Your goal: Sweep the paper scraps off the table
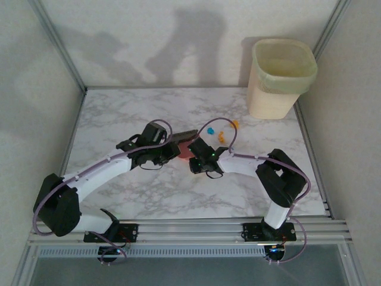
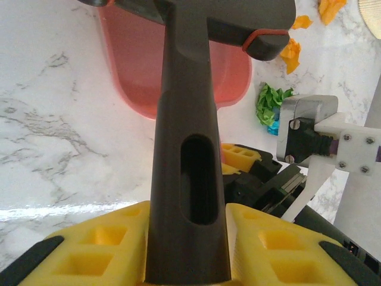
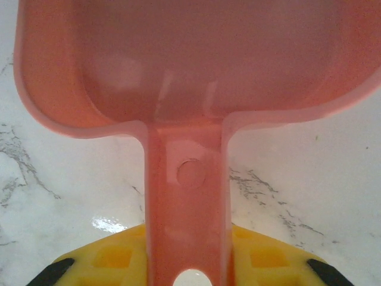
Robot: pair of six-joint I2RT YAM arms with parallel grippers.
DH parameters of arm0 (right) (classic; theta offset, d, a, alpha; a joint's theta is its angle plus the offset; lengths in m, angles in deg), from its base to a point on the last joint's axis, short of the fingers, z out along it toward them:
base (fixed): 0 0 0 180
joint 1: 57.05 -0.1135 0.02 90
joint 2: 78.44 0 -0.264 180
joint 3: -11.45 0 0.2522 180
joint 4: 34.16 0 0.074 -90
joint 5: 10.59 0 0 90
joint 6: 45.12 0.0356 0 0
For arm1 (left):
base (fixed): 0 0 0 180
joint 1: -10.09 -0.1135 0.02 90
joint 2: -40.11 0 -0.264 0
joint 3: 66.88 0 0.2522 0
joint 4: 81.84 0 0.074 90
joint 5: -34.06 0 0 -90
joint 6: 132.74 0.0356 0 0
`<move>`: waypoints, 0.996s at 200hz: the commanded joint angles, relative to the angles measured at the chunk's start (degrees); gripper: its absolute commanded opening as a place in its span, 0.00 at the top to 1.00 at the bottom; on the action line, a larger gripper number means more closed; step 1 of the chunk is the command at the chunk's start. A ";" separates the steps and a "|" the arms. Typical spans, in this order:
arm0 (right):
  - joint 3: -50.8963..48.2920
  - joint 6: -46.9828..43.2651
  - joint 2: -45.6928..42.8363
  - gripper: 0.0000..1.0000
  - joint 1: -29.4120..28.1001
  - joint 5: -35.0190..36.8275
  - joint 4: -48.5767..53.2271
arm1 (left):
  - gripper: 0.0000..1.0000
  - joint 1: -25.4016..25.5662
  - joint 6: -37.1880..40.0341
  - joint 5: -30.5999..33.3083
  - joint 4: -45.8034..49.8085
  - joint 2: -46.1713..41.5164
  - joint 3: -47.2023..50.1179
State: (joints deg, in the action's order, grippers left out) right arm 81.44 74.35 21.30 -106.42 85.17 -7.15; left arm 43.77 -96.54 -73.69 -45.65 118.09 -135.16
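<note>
While both arms meet near the ctr of the table (image 1: 119, 119), the left gripper (image 1: 168, 150) is clamped on the handle of the dark brush (image 1: 186, 135) and the right gripper (image 1: 201, 156) pinches the pink dustpan (image 1: 186, 152) by its handle. In the top view the paper scraps (image 1: 226, 132) lie just up and right of frame ctr, orange & blue bits near the right gripper, well apart from the pale lined bin (image 1: 280, 77) at upper right. In the left wrist view, yellow fingers (image 2: 101, 250) press both sides of the brush handle, which runs up mid-frame and blocks part of the dustpan (image 2: 137, 65) behind it. A green & blue clump sits mid-right just beside the pan's corner, w/ orange bits at upper right; the right arm's grey and white wrist parts (image 2: 321, 137) crowd the lower right, just beside that clump. In the right wrist view the pan's handle runs down btw yellow fingers (image 3: 113, 259) over veined marble.
</note>
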 commanded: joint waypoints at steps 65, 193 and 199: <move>-1.66 1.17 -0.85 1.00 0.15 -0.22 0.18 | 1.00 0.29 1.35 8.49 -0.80 1.50 -8.55; -5.28 18.10 -4.68 1.00 -1.17 2.77 3.71 | 1.00 3.83 14.93 4.74 5.51 33.56 -39.40; -5.50 18.53 -5.01 1.00 -1.26 2.90 3.62 | 1.00 4.06 15.27 4.75 6.27 34.34 -40.36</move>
State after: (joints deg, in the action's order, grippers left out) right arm 77.90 87.68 18.02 -107.20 88.50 -6.47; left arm 46.15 -85.52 -68.41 -43.18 150.15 -170.68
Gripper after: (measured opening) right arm 0.270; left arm 0.324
